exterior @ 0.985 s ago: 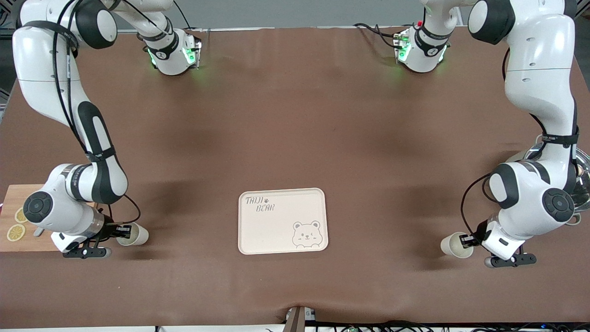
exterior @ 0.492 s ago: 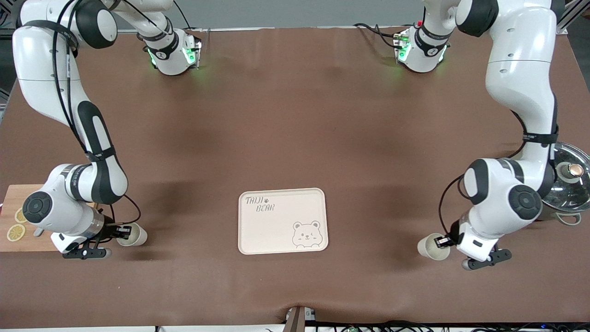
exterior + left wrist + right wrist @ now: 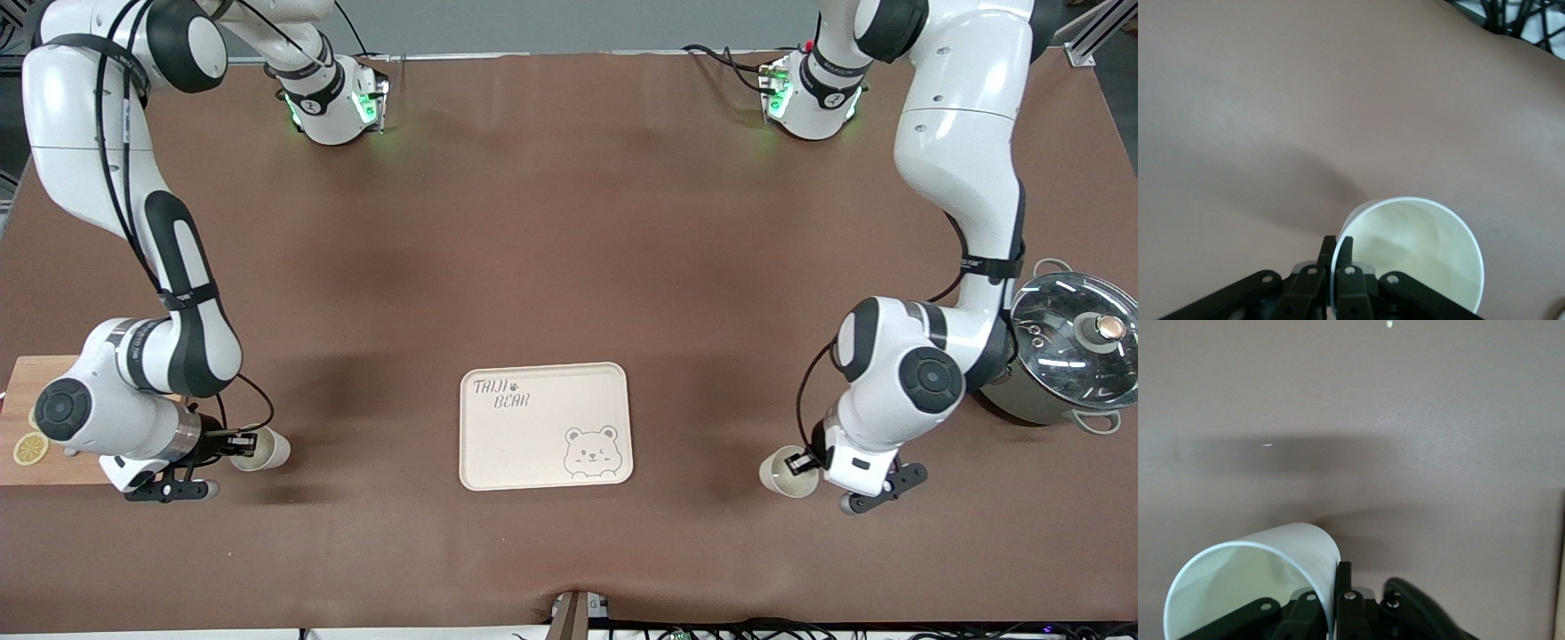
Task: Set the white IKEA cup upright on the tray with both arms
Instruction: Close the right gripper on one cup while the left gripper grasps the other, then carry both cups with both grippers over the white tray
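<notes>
The cream tray [image 3: 544, 427] printed with a bear lies near the table's middle with nothing on it. My left gripper [image 3: 807, 464] is shut on the rim of a white cup [image 3: 784, 472], held tilted over the brown table between the tray and the pot. In the left wrist view the fingers [image 3: 1345, 248] pinch the wall of that cup [image 3: 1418, 247]. My right gripper [image 3: 236, 442] is shut on the rim of a second white cup [image 3: 265, 450], over the table between the cutting board and the tray. The right wrist view shows this cup [image 3: 1251, 580] and gripper [image 3: 1336, 577].
A steel pot with a glass lid [image 3: 1067, 347] stands at the left arm's end of the table. A wooden cutting board [image 3: 20, 391] with lemon slices [image 3: 29, 449] lies at the right arm's end. A cable bracket [image 3: 573, 613] sits at the table's near edge.
My left arm has carried its cup toward the tray, uncovering the pot. My right gripper and its cup have barely shifted.
</notes>
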`<state>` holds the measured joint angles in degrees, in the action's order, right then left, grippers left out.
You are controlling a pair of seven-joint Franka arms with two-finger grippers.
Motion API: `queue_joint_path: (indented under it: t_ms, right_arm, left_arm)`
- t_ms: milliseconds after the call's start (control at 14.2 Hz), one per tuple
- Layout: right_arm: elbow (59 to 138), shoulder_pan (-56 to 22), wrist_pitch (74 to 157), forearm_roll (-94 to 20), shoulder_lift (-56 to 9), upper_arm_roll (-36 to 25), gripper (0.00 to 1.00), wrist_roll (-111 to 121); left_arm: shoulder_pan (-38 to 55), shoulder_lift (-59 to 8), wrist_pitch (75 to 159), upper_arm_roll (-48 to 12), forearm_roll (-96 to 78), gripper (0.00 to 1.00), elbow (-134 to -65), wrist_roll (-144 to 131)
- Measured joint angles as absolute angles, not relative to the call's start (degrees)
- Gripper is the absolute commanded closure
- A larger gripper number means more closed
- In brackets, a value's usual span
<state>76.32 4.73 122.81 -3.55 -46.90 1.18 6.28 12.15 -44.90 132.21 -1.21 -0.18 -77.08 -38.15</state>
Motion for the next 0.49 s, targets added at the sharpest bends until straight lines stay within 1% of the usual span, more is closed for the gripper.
queue_joint_path:
  t_ms: [141,281,492]
  right_arm:
    - [73.72,4.69,118.69,-5.58,-46.87,1.36,1.0,6.18]
    - [71.83,4.31,114.83,-7.3,-46.84,1.66,1.0,4.52]
    - [69.36,1.94,109.87,-7.85,-46.67,2.0,1.0,-2.51]
  left_arm:
    - [14.27,-44.9,132.05,-0.9,-0.15,1.0,-76.97,-41.31]
    - [17.09,-44.91,131.84,0.88,-0.14,1.0,-76.94,-43.89]
    - [21.52,-44.9,131.68,2.9,-0.14,1.0,-76.89,-48.27]
